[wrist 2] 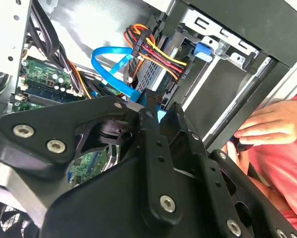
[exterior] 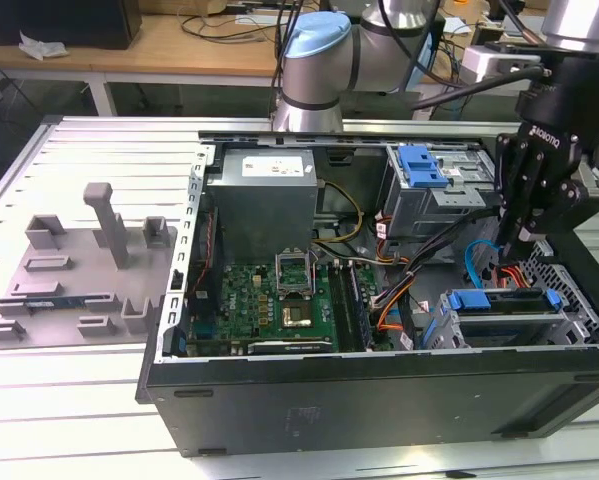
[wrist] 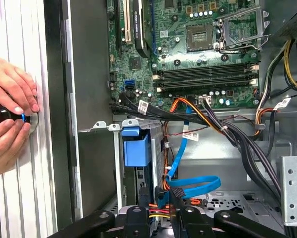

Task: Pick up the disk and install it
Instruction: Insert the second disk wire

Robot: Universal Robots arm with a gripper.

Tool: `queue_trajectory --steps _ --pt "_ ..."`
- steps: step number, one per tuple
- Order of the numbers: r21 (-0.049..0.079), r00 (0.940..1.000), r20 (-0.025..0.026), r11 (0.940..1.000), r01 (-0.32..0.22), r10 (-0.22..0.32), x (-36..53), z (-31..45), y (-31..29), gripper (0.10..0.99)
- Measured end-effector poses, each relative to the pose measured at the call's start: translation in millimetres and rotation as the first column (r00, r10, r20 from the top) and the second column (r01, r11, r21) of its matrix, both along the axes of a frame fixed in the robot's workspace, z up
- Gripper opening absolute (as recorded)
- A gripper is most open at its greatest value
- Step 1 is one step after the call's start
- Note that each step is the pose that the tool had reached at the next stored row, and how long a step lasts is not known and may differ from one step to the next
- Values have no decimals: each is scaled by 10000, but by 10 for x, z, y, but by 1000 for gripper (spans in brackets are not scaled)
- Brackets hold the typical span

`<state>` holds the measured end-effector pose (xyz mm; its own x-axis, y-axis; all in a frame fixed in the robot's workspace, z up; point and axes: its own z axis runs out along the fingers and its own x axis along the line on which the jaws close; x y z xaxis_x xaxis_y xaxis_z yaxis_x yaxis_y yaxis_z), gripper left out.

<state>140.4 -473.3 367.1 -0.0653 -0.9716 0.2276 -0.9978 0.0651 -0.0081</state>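
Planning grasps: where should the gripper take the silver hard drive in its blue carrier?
Probably the flat silver metal disk's blue plastic carrier bracket, top edge, from straight above through the case's open side: the disk stands on edge in its bay, broad faces walled in.

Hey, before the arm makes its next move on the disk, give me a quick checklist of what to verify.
1. Disk inside the case: ok, it stands in the drive slot.
2. Disk fully seated: cannot tell.
3. Gripper over the disk's cable end: ok.
4. Cables away from the gripper: not ok, the blue cable loops right beside it.
5. Hands outside the case: ok, they rest beside it.
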Motion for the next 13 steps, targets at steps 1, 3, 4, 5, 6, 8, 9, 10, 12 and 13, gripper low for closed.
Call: queue_trajectory --steps 1,3,4,5,6,8,9,10,12,13 --pt "0 10000 0 10000 0 0 0 -3 0 302" --pt "0 10000 0 10000 0 0 0 -8 -1 302" --pt "0 10000 0 10000 0 0 0 -10 -1 302" --pt "0 10000 0 10000 0 0 0 -13 -1 286" --pt "0 10000 0 10000 0 0 0 -17 -1 220" --pt "0 10000 0 10000 0 0 0 -22 -1 161" --pt "0 10000 0 10000 0 0 0 -23 -1 161" --pt "-1 10000 0 10000 0 0 0 -23 -1 161" --pt "0 10000 0 10000 0 0 0 -24 -1 161" --pt "0 10000 0 10000 0 0 0 -24 -1 161"
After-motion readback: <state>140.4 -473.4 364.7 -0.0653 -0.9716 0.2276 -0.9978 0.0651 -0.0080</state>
